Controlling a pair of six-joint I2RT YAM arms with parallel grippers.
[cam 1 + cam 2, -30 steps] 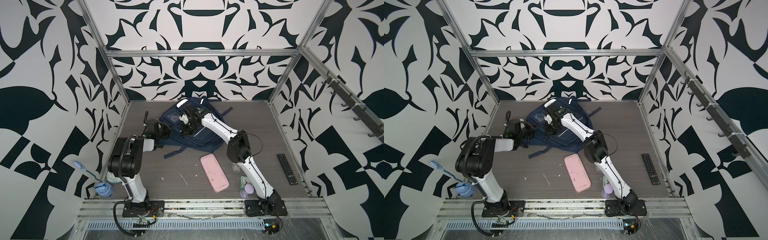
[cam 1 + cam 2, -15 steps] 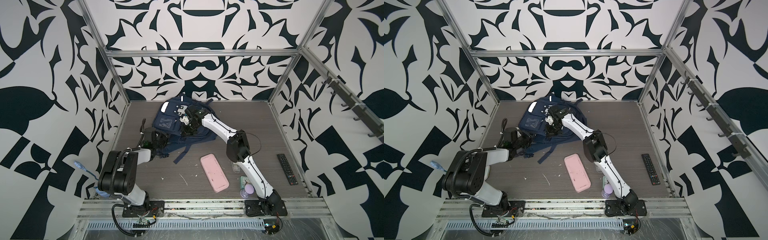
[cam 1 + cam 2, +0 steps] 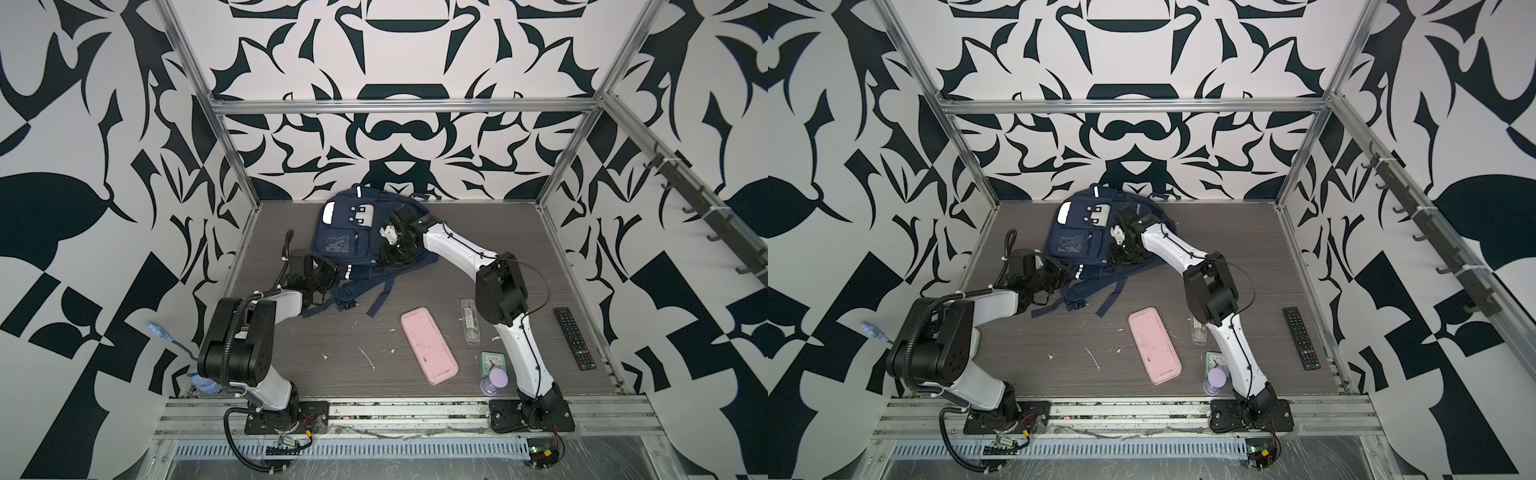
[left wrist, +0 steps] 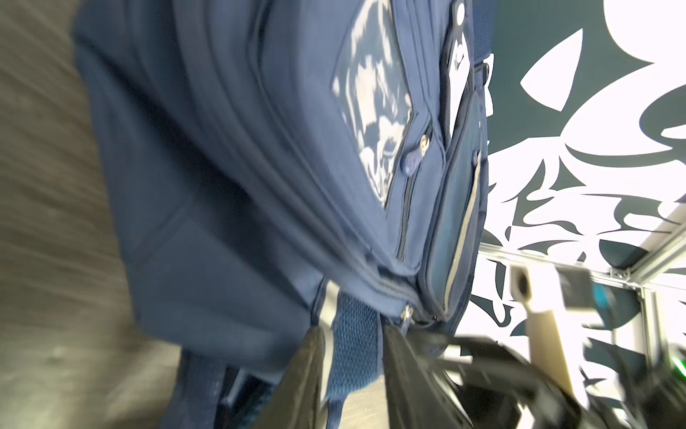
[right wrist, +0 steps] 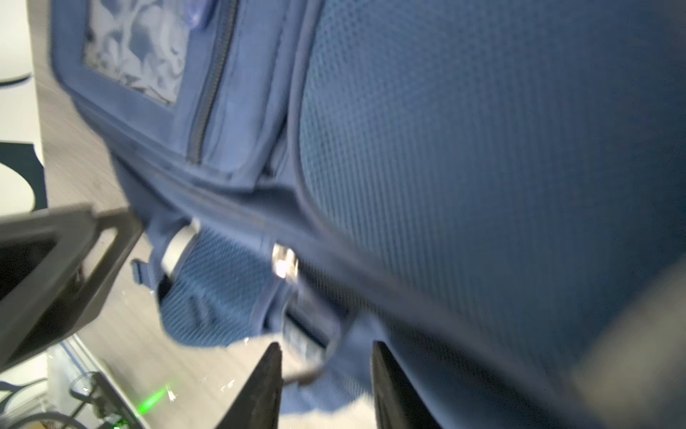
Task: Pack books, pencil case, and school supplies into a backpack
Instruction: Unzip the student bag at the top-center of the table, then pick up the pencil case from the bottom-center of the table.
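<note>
Top views both put the navy fabric backpack [image 3: 343, 245] at the back of the grey woodgrain worktop [image 3: 478, 257], front up: clear window pocket, grey-white patches, reflective strips, straps trailing forward. The left pincer [image 4: 352, 334] has its jaws parted with a blue mesh strap between them; the right pincer [image 5: 324, 347] is parted too, at the mesh side. Smooth pink pencil case [image 3: 428, 351] lies flat up front, clear packet of school supplies [image 3: 469, 322] near it.
</note>
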